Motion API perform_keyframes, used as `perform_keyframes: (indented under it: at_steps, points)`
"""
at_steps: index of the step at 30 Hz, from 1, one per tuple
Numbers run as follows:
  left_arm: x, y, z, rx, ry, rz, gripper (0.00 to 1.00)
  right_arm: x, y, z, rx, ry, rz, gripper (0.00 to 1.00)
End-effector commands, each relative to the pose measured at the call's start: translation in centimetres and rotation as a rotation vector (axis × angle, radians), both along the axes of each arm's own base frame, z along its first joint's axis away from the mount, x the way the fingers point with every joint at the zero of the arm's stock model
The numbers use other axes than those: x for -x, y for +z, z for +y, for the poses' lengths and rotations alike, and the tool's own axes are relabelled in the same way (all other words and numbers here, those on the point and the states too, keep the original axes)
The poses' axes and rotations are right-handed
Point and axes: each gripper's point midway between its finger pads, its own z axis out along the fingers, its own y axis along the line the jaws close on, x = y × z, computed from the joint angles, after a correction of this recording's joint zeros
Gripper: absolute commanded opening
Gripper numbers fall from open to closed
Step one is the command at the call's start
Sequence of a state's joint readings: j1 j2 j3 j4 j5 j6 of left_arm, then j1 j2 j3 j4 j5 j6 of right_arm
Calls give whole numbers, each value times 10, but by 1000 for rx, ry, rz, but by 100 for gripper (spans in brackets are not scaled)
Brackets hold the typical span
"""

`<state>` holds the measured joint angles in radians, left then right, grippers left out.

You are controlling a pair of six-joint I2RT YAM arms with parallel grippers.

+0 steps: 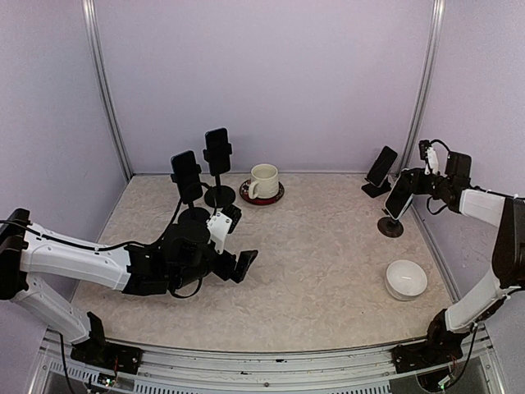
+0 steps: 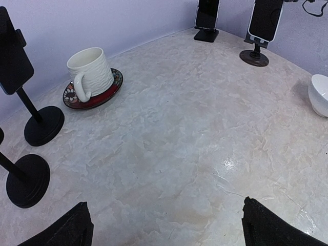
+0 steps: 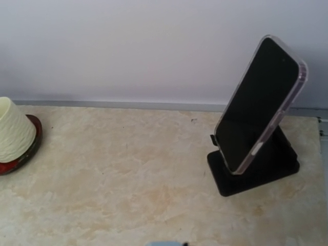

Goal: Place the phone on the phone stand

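At the far right of the table, our right hand looks closed thin on the top of the phone, which leans on the stand. We judge the biggest risk is a sideways pull on release tipping that stand. A smaller risk is the phone sliding off its lip. Our left hand lies wide open and holds nothing, well apart. The 2 pole stands, wedge stand, bowl and mug block nothing.

A black phone in a clear case is leaning on a black wedge stand; a cream ribbed mug is sitting at the beige marbled tabletop's back.
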<state>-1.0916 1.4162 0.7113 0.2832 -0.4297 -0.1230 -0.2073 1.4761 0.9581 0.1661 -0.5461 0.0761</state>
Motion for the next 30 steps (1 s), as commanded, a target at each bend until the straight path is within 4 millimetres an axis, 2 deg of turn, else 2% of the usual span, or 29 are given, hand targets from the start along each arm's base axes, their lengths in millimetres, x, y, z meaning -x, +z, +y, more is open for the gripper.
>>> perform_keyframes:
  at_steps: [1,13,30]
  points:
    - [-1,6,2,12,7,-11,99,-14,36,-7,45,12,-125,0]
    - [0,4,2,13,5,-5,99,-30,12,-15,62,23,-81,0]
    - [1,7,8,16,16,-8,99,-35,-21,-13,24,62,5,0]
